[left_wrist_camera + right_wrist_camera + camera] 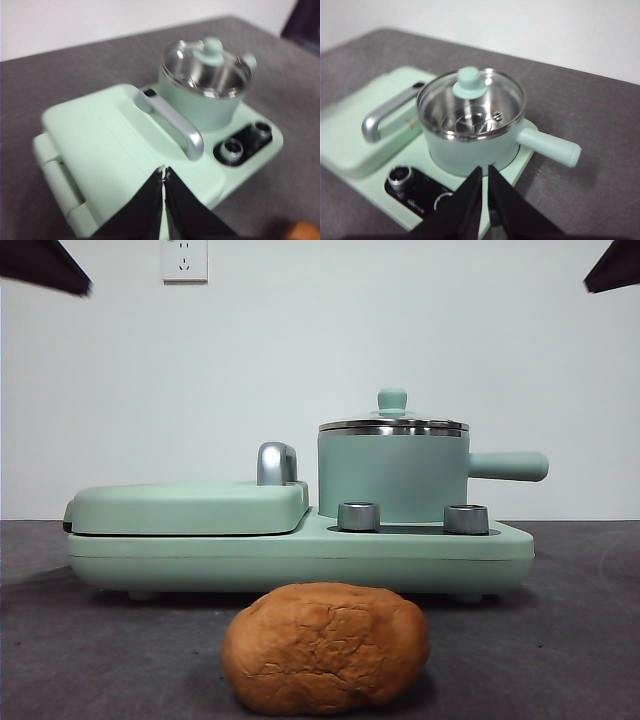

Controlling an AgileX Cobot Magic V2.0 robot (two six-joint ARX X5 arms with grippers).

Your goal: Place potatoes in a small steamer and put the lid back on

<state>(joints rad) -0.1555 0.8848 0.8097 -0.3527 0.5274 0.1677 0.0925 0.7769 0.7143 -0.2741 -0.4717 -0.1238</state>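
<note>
Nothing of the task is done yet: the lid (393, 424) sits on the small steamer (392, 477), and the potato (326, 647) lies on the dark worktop (570, 640) in front of the appliance base (300, 558).

Both arms are moving high above the scene. The left gripper (164, 172) hangs over the flat griddle cover (100, 145), its jaws together at the tips. Ahead of those jaws lies the cover's chrome handle (177, 122), and beyond that stands the steamer with its lidded rim. An orange patch at the corner of the left wrist view, beside the jaws, is probably the potato, though too little shows to be sure.

The right gripper (485, 171) hovers just short of the steamer, jaws pressed nearly shut with only a thin slit between them. The lid's mint knob (469, 82) stands ahead of these jaws, and the side handle (549, 146) runs off to one side of them. The two control knobs (400, 175) sit close beside the jaws on the base.

The step in hand looks like the opening one, lifting the lid. That calls for one pair of jaws to part, descend over the small knob and close on it squarely, since the knob is narrow and smooth. The right gripper seems the better placed. The potato looks almost as wide as the pot, so it will need careful centring.
</note>
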